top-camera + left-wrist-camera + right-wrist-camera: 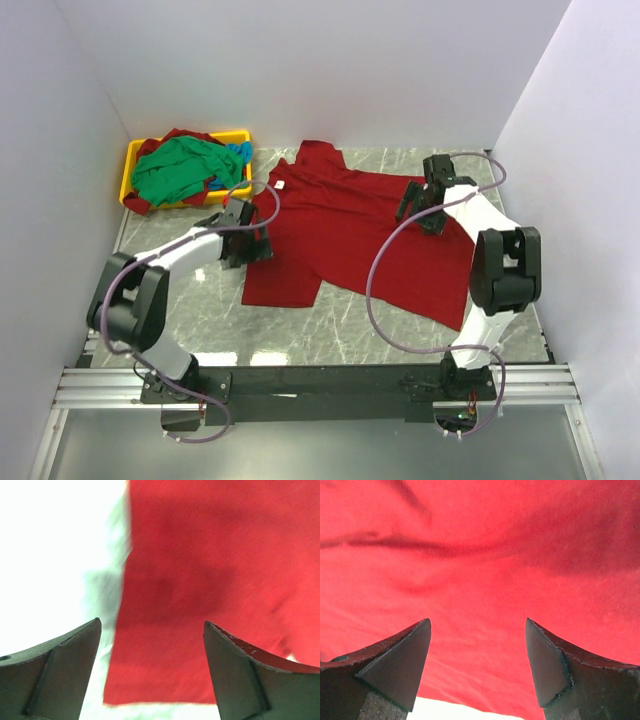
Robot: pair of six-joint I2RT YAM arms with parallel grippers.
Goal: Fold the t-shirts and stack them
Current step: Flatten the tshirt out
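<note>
While both claws stand wide open, neither has hold of anything. The left gripper [243, 235] hangs over the left edge of the deep red t-shirt [350, 230]. In its wrist view its two dark fingers [65, 665] are set far apart, and between them [150, 625] lie the cloth's [210, 580] straight edge and one lower corner, with pale table to the left. The right gripper [425, 205] is over the shirt's far right part. Its wrist view is almost filled with red cloth [480, 555], and the gap between its fingertips [477, 622] is just as wide. Whether either claw's tips touch the cloth I cannot tell.

The deep red t-shirt lies spread out on the grey marbled table [350, 335], between the two arms. Its collar and small white neck label [281, 184] are towards the left, one sleeve points to the back wall, and its broad body runs down to the right. It is mostly flat, with shallow wrinkles and a soft dark crease in the right wrist view.

The yellow tray [128, 172] sits in the far left corner, just apart from the spread shirt. It holds a loose heap: a green shirt [180, 170] is on top, a blue one [240, 152] shows at the right side, and red cloth [180, 135] peeps out at the back and the near left.
</note>
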